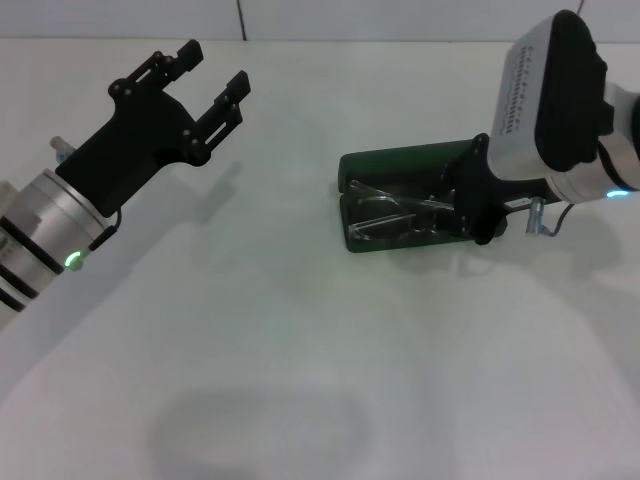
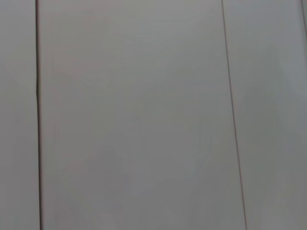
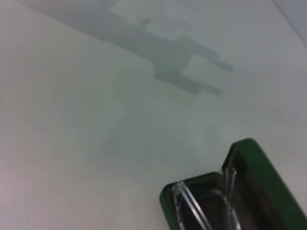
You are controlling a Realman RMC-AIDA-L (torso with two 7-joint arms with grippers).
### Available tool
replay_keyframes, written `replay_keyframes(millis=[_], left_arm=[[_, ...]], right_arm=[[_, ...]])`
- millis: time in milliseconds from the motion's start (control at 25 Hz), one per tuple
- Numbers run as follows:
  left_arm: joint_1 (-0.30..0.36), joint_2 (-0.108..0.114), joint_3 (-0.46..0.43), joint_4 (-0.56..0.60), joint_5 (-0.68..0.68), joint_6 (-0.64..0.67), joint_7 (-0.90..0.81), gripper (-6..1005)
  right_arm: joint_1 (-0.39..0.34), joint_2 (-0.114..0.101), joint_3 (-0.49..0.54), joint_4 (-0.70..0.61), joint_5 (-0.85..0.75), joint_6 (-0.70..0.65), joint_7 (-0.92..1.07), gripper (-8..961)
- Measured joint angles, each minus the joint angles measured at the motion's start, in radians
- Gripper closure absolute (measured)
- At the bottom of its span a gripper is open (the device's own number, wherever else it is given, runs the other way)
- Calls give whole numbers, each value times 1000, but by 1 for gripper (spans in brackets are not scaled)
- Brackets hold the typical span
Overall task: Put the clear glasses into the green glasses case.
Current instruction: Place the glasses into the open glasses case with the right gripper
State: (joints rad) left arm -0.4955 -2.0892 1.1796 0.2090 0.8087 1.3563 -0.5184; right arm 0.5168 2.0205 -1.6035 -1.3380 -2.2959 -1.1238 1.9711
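Note:
The green glasses case (image 1: 400, 165) lies open on the white table, right of centre, with its lid tipped back. My right gripper holds the clear glasses (image 1: 385, 215) at the case's dark tray, the lenses toward its left end. My right gripper (image 1: 470, 205) is down at the right end of the case, closed on the glasses' temple arms. The right wrist view shows one rounded end of the green glasses case (image 3: 254, 167) with the clear glasses (image 3: 184, 201) in it. My left gripper (image 1: 215, 65) hangs open and empty at the far left, well away from the case.
The white table (image 1: 300, 380) carries nothing else. Its far edge meets a pale panelled wall (image 1: 120, 18). The left wrist view shows only that pale wall (image 2: 134, 120) with thin vertical seams.

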Motion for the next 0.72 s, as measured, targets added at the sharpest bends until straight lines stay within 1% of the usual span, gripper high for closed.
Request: replay_keyframes(millis=[480,720], left_arm=[[4,-1,4,-6,1,0,0,381],[6,-1,6,-7,1,0,0,381]], right_arm=[[90,3,1,130,-15,-2,7,639],[108,4,-3,159,-14,-1,8,638]])
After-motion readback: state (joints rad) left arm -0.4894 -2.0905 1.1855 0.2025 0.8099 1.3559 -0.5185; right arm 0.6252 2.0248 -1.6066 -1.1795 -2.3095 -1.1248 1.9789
